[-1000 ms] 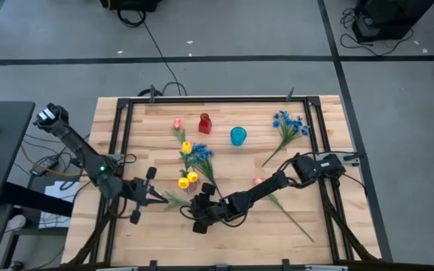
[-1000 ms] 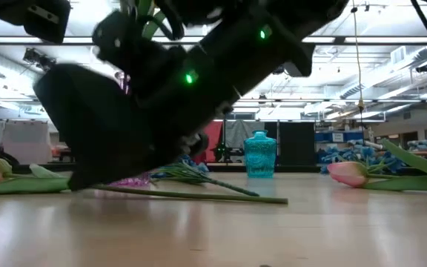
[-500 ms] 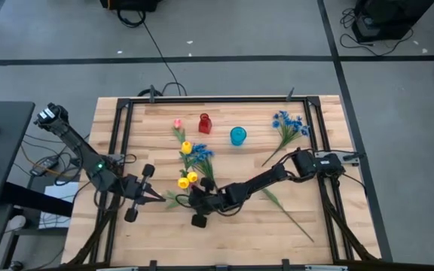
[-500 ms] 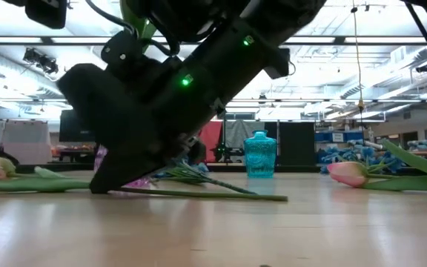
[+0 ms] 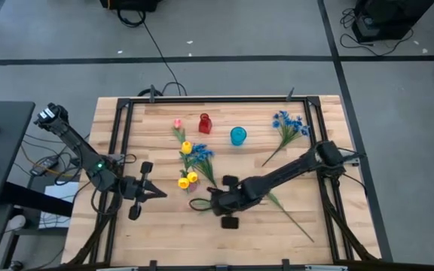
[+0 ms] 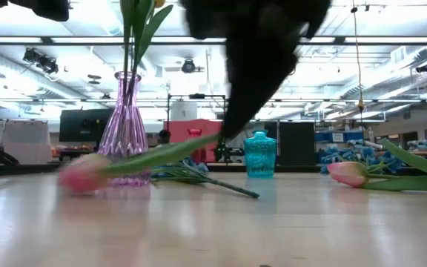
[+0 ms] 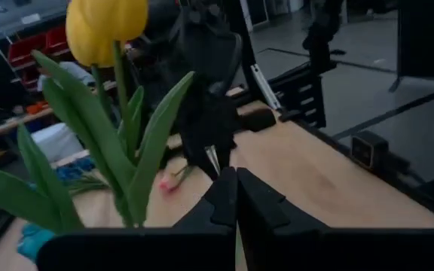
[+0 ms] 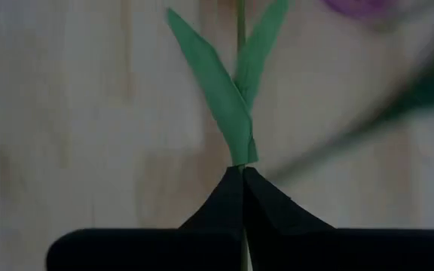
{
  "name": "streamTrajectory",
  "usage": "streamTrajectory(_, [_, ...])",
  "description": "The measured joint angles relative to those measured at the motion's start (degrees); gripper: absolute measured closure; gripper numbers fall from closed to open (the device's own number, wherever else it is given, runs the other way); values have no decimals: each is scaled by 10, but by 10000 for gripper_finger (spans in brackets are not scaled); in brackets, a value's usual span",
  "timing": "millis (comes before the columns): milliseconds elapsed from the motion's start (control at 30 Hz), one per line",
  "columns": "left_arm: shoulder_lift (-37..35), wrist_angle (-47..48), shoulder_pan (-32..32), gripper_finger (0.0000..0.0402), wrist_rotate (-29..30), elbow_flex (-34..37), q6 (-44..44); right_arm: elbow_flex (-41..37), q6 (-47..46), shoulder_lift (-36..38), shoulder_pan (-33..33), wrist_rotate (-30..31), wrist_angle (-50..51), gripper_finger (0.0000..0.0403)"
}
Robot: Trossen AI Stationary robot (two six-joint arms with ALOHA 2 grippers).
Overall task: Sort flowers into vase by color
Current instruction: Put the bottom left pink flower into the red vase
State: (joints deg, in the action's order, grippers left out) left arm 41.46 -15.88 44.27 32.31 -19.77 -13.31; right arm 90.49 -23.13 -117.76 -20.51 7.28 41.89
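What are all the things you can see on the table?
table: one, light wood, under everything
vases: three; red and blue at the back, purple nearer the left arm
yellow tulips: three, left of the middle
blue flowers: two bunches, one back right, one by the yellow tulips
lying pink tulips: two, one at the right, one by the red vase
held pink tulip: one, in the right pincer
left pincer: dark, shut, empty, near the purple vase
right pincer: dark, shut on the stem, mid-table
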Motion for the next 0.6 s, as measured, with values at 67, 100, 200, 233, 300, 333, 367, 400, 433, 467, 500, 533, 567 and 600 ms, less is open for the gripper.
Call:
streamTrajectory(67, [-11, 1, 0, 392, 14, 0, -11, -23, -18, 29, -9, 23, 34, 395])
streamTrajectory(100, [-20, 0, 0, 392, 25, 0, -14, -37, -28, 46, -14, 35, 42, 395])
streamTrajectory(200, [-49, -1, 0, 392, 76, 0, -16, -85, -65, 109, -21, 70, 48, 396])
streamTrajectory(233, [-59, -1, 0, 392, 94, 0, -13, -104, -79, 128, -20, 88, 50, 396])
streamTrajectory(300, [-78, -1, 0, 392, 133, 0, 1, -146, -105, 161, -14, 142, 42, 396])
streamTrajectory(333, [-86, 3, 0, 392, 155, 0, 12, -166, -117, 175, -9, 167, 33, 396])
streamTrajectory(367, [-94, 9, 0, 392, 178, 0, 17, -186, -126, 192, -3, 187, 20, 396])
streamTrajectory(400, [-100, 16, 0, 392, 199, 0, 18, -203, -132, 209, 5, 200, 5, 395])
streamTrajectory(433, [-107, 23, -1, 393, 213, 0, 19, -219, -133, 225, 14, 211, -20, 395])
streamTrajectory(467, [-113, 30, -3, 394, 222, 0, 19, -235, -133, 238, 23, 221, -47, 395])
streamTrajectory(500, [-120, 31, -9, 396, 221, 0, 19, -250, -129, 247, 35, 230, -70, 395])
streamTrajectory(533, [-125, 30, -17, 397, 219, 0, 19, -266, -121, 253, 47, 234, -96, 395])
streamTrajectory(567, [-129, 32, -27, 398, 213, 0, 20, -279, -106, 257, 61, 235, -122, 395])
streamTrajectory(600, [-132, 36, -38, 398, 204, 0, 23, -290, -87, 261, 78, 233, -154, 395])
